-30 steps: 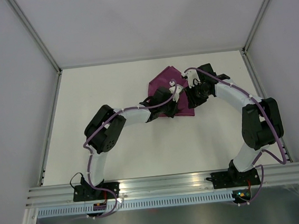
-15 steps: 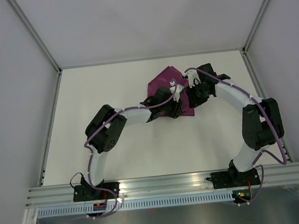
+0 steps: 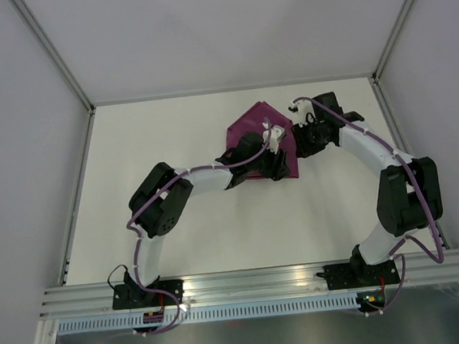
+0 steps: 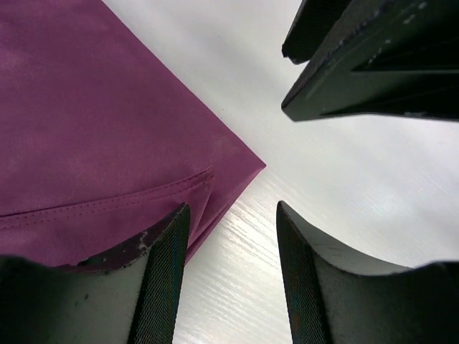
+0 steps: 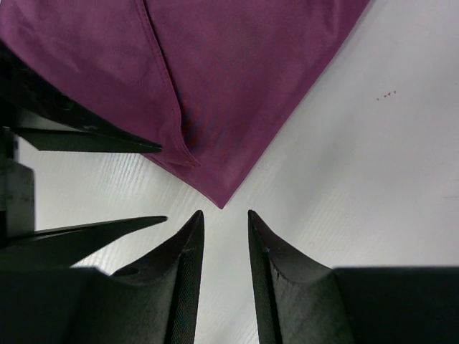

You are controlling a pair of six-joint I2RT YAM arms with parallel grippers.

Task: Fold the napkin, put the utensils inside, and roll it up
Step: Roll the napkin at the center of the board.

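**Both Grippers Parted at One Corner of the Folded Napkin**

Left gripper (image 4: 232, 215): jaws spread wide, nothing between them. Aimed down at the white table (image 4: 373, 186). Napkin (image 4: 93, 122) ahead and to the left of the jaws, plum-magenta, lying flat in folded layers. Stitched hem (image 4: 129, 197) running across to the tip of the left-hand finger, which overlaps the cloth edge. Pointed corner of the cloth just ahead of the gap, apart from the right-hand finger. Further ahead, up and to the right: black body of the other gripper.

Right gripper (image 5: 224, 215): jaws parted by a narrow gap, pinching nothing. Napkin corner straight ahead of the gap, just short of the fingertips, not touching. Cloth widening away from the jaws, with a layer edge left of centre. To the left of the jaws: two black fingers of the left gripper, held apart, one at the cloth edge and one over bare table.

Seen from above: both grippers nose to nose, just beside each other at that corner.
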